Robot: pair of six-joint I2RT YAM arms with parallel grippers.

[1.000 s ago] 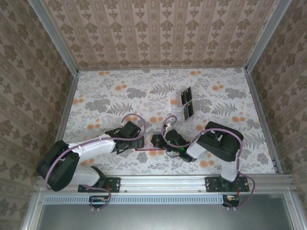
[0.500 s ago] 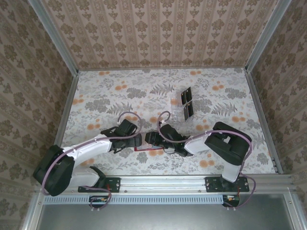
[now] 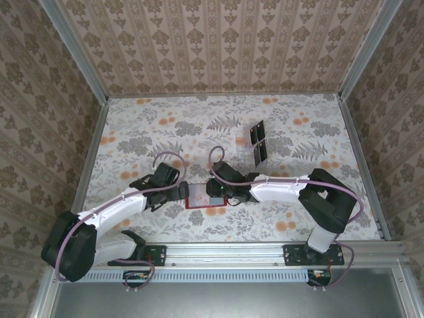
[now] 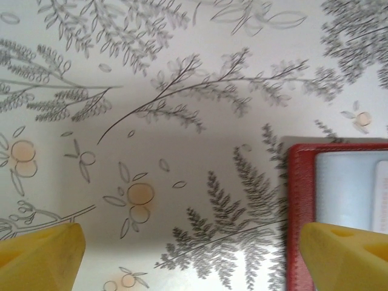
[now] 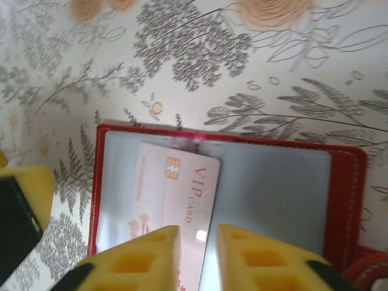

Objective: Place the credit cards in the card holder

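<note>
— Flowered print covers the table [image 3: 132, 132], and patterned walls [image 3: 225, 46] close it in on three sides. Where is the card holder?

— Low in the middle of the overhead frame. The red card holder [image 3: 199, 202] lies open and flat on the table.

— And the cards?

— One pale card [image 5: 176, 188], printed VIP CARD, lies on the holder's pale inside, left of its middle in the right wrist frame. Two dark cards [image 3: 261, 152] sit well apart from it, up and right of centre in the overhead frame.

— The left gripper?

— The left gripper [image 4: 194, 254] is spread wide and holds nothing. Its yellow fingers [image 4: 42, 257] sit in the bottom corners of its wrist frame, the right-hand one over the holder's red edge.

— The right one?

— The right gripper [image 5: 198, 254] hangs over the pale card, fingers close together with a thin gap. The card's edge runs into that gap, and I cannot tell whether they pinch it.
</note>
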